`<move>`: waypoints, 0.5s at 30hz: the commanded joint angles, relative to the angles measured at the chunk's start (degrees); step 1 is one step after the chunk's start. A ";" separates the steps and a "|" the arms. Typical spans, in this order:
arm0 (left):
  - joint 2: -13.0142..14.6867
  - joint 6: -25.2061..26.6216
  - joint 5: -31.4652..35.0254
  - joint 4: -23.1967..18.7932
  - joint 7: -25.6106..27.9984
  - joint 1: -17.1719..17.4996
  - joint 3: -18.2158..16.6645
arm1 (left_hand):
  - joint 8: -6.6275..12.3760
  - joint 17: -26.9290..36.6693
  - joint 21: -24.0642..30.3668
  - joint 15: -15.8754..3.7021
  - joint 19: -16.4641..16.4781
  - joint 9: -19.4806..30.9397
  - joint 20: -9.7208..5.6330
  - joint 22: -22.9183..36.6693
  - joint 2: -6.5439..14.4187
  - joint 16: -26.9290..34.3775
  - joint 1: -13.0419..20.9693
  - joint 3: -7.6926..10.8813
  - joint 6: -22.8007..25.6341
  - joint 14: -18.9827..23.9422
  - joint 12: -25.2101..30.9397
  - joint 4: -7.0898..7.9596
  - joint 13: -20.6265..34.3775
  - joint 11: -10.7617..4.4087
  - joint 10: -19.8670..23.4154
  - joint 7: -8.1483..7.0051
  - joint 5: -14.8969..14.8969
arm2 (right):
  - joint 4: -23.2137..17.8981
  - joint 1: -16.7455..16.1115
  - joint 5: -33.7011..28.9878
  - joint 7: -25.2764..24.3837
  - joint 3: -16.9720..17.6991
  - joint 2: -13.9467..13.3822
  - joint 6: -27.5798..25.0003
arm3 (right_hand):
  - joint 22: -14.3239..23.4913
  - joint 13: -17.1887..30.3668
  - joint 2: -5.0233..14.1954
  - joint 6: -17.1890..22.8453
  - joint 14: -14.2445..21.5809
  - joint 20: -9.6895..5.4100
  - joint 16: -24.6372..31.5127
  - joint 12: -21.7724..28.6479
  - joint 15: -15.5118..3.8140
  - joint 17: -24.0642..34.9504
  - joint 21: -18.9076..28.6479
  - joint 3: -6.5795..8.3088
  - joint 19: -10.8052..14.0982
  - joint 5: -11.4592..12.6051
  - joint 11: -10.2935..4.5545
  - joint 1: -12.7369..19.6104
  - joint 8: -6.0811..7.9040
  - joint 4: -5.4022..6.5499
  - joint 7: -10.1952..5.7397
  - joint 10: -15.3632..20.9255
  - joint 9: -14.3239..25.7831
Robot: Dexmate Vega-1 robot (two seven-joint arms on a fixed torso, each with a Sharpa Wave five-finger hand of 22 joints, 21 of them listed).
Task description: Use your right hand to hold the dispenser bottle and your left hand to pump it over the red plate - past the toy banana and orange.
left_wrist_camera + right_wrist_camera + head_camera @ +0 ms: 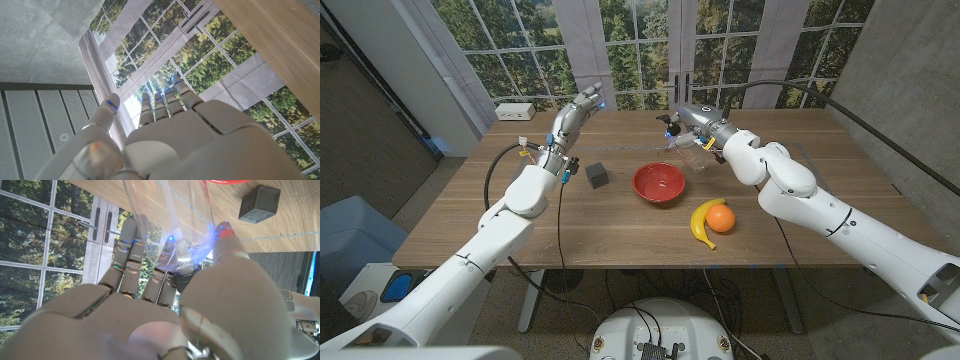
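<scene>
**Bottle's in the right hand, pump not started yet**

So the right hand (692, 128) has its fingers wrapped round the clear dispenser bottle (695, 152), toward the far edge of the table (470, 225). In the right wrist view you can see fingers (131, 245) on one side of the see-through body and the thumb on the other, so I'd call the hold part done.

The red plate (658, 184) (looks more like a shallow bowl tbh) sits mid-table, just nearer than the bottle. The toy banana (701, 222) and orange (721, 217) lie touching each other closer to the near edge, right of the plate. A small dark cube (597, 176) sits left of the plate.

The left hand (581, 108) is up near the far left part of the table, fingers stretched out and holding nothing, well apart from the bottle. What's left, I reckon: bring the bottle properly over the plate, get the left hand across onto the pump head, and press. Can't make out the pump top clearly from here.
</scene>
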 commanded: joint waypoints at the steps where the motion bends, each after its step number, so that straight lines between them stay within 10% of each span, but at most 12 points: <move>1: 0.96 4.13 8.98 -3.95 2.64 -1.83 1.54 | -0.09 0.00 -0.76 -1.10 -1.06 0.10 0.89 0.16 0.49 -0.48 0.75 -0.22 0.03 -1.22 -0.22 -1.48 0.15 -0.39 -0.20 -0.75 -0.31 | 0.40 0.76 -2.69 1.47 -1.17 0.62 -0.63 | -0.06 0.20 16.05 0.37 13.40 -10.49 0.23 -0.22 -19.08 9.12 0.46 -0.04 -2.08 0.18 -0.58 16.64 -0.24 -0.07 0.04 0.78 0.25; 15: 0.17 3.32 15.81 -3.76 2.28 -5.73 4.52 | -0.18 0.03 -0.97 -1.13 -1.17 0.10 1.64 0.18 -0.01 -0.29 1.01 -0.87 -0.21 -1.41 -0.35 -2.73 0.15 -0.93 -0.66 -1.39 -0.47 | 0.05 1.70 -7.20 4.82 -2.67 2.07 -3.18 | -0.76 0.32 16.08 0.43 13.42 -10.47 -0.12 -0.51 -19.08 9.35 1.17 -0.17 -2.40 0.19 -0.75 16.70 -0.42 -0.04 0.03 0.95 0.29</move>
